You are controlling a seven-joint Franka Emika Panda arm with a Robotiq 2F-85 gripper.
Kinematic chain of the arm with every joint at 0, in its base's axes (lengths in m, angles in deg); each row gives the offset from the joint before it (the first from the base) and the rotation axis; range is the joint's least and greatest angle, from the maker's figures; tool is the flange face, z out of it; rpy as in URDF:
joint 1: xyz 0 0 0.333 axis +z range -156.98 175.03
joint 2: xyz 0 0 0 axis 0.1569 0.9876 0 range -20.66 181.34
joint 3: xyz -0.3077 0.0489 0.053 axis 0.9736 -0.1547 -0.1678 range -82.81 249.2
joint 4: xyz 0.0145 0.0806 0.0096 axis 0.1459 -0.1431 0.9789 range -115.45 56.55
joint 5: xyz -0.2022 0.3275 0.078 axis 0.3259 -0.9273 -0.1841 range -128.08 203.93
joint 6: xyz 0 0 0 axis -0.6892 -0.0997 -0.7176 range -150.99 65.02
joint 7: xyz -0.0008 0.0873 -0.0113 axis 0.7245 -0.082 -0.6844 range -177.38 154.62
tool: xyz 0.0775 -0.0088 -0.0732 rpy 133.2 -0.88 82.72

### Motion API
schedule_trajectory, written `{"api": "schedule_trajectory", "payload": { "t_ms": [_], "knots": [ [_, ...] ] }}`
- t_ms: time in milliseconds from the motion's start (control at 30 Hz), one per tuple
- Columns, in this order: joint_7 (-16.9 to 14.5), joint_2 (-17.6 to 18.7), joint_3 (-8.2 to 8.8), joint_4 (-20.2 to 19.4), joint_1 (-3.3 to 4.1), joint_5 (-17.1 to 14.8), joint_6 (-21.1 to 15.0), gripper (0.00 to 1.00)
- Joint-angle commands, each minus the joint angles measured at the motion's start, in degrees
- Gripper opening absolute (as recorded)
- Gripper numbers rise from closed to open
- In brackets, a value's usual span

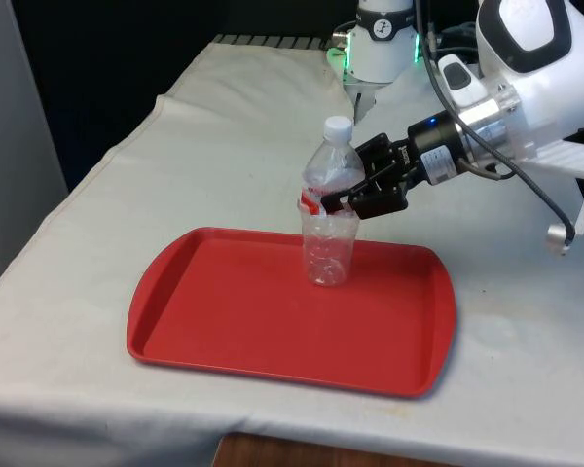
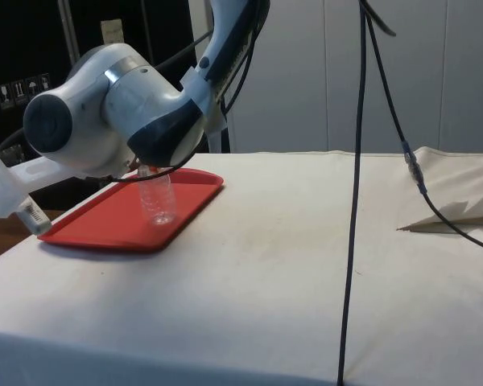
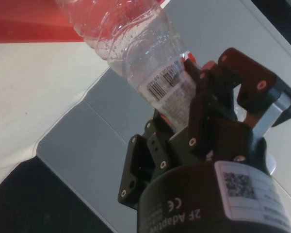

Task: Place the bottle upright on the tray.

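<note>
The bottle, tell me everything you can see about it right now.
The bottle is clear, ribbed, crinkled plastic with a white cap, a red-and-white label with a barcode around its middle, and droplets inside. It stands upright on the red tray, near its far edge. The gripper reaches in from the front view's right, its fingers closed on the label.

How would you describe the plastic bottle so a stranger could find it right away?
On the white-clothed table lies a flat red plastic tray. Standing upright near its far edge is a clear, crinkled plastic bottle with a white cap and red label, gripped at mid-height by the black two-finger gripper.
</note>
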Motion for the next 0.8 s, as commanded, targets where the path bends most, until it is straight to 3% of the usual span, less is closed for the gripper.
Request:
{"api": "schedule_trajectory", "payload": {
  "t_ms": [0, 100, 133, 167, 367, 400, 433, 667, 767],
  "knots": [
    [0.5, 0.5, -0.34, 0.0, -0.40, -0.5, -1.0, 0.34],
    [0.7, 0.6, -0.40, 0.1, -0.46, -0.6, -1.2, 0.34],
    [0.2, 0.1, 0.00, 0.0, 0.00, 0.0, 0.0, 0.34],
    [0.8, 0.6, -0.40, 0.1, -0.46, -0.6, -1.2, 0.34],
    [1.3, 0.7, -0.46, 0.1, -0.57, -0.6, -1.5, 0.34],
    [0.6, 0.1, 0.06, 0.0, 0.00, 0.0, -0.1, 0.34],
    [1.3, 0.6, -0.40, 0.1, -0.52, -0.6, -1.4, 0.34],
    [0.7, 0.1, 0.00, 0.1, 0.00, 0.1, 0.1, 0.34],
    [0.8, 0.2, -0.11, 0.1, -0.11, -0.1, -0.1, 0.34]
  ]
}}
